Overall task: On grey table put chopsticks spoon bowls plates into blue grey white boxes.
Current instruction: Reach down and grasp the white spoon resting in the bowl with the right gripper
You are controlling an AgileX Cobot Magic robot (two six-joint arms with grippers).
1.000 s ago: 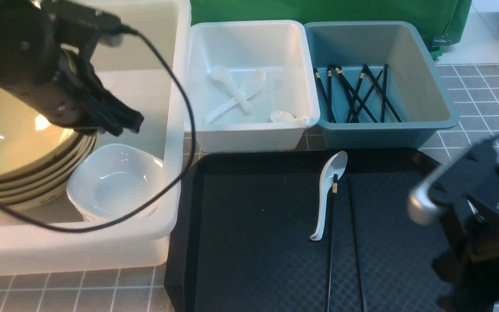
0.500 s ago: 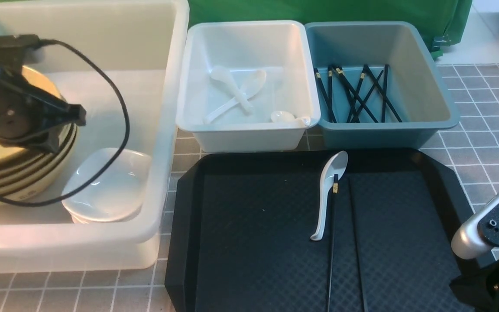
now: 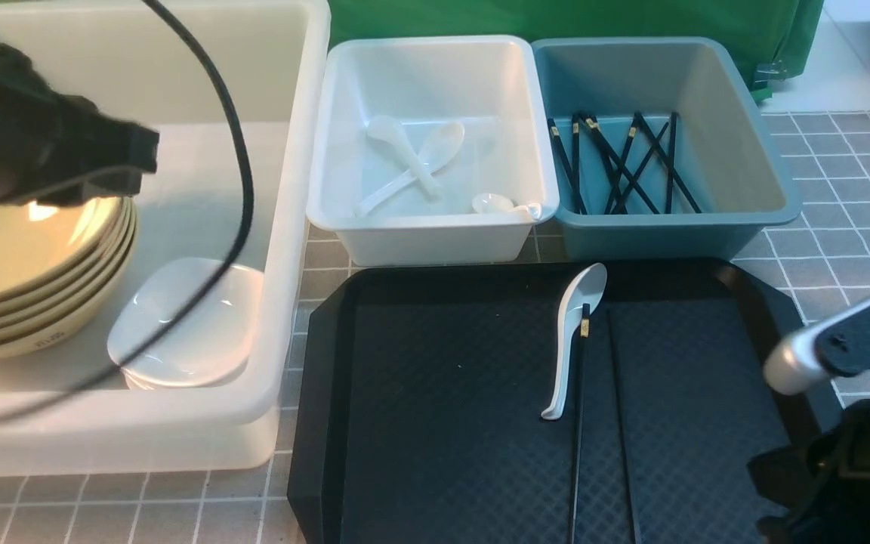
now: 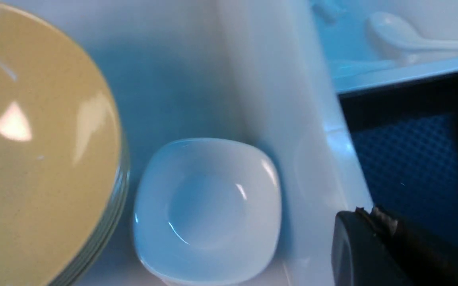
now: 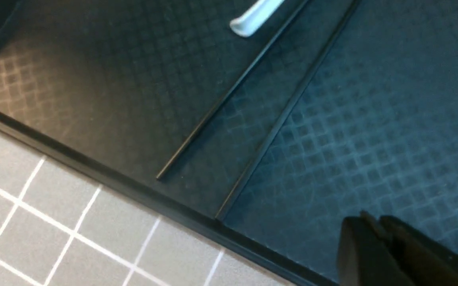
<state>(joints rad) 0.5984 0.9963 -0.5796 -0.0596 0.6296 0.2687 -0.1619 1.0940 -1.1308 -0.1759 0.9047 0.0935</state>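
The grey tiled table (image 3: 843,189) is bearing a translucent whitish tub (image 3: 284,227), white bin (image 3: 435,242) and blue-grey bin (image 3: 654,238). A black textured tray (image 3: 442,423) is lying alongside.

Robot test station, staged for sorting tableware.
Evidence: green cloth backdrop (image 3: 556,19), tiled grey table (image 3: 843,151), plastic boxes (image 3: 435,245), black tray (image 3: 442,415).

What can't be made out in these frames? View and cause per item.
- Right tool: front view's corner crops its body; its wrist view shows only a dark sliver, so open or shut is unclear.
- Bowls: front view, left arm and frame edge cover part of the stack.
- Plates: front view, top one hides the count.
- Chopsticks on the tray: near ends run off the front view's bottom edge.
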